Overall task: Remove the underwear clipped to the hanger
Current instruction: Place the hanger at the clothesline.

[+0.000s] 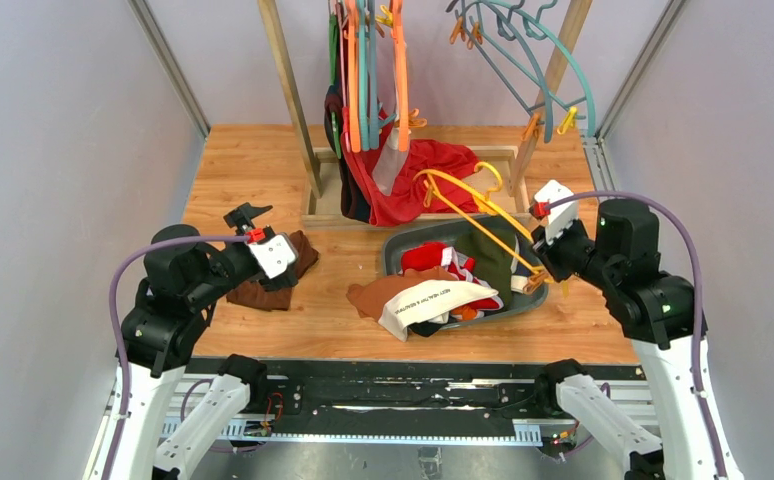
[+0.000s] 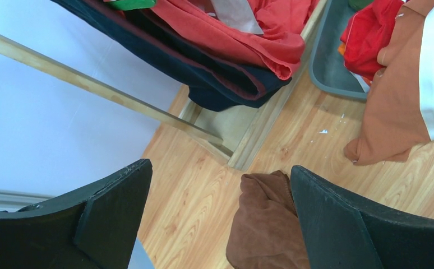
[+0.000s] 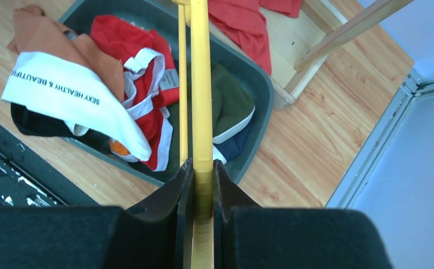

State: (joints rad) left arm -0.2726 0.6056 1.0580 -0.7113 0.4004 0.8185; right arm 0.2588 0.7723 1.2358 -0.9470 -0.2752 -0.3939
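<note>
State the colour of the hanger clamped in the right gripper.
Yellow hanger, right gripper shut on it; best seen in the right wrist view.

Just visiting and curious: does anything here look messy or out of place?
Brown briefs with a white waistband spill over the gray tray's near rim, and a dark brown cloth lies apart on the table by the open left gripper.

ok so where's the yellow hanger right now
The yellow hanger is right of centre in the top view, slanting over the grey tray, its lower end pinched in the right arm's fingers.
</note>
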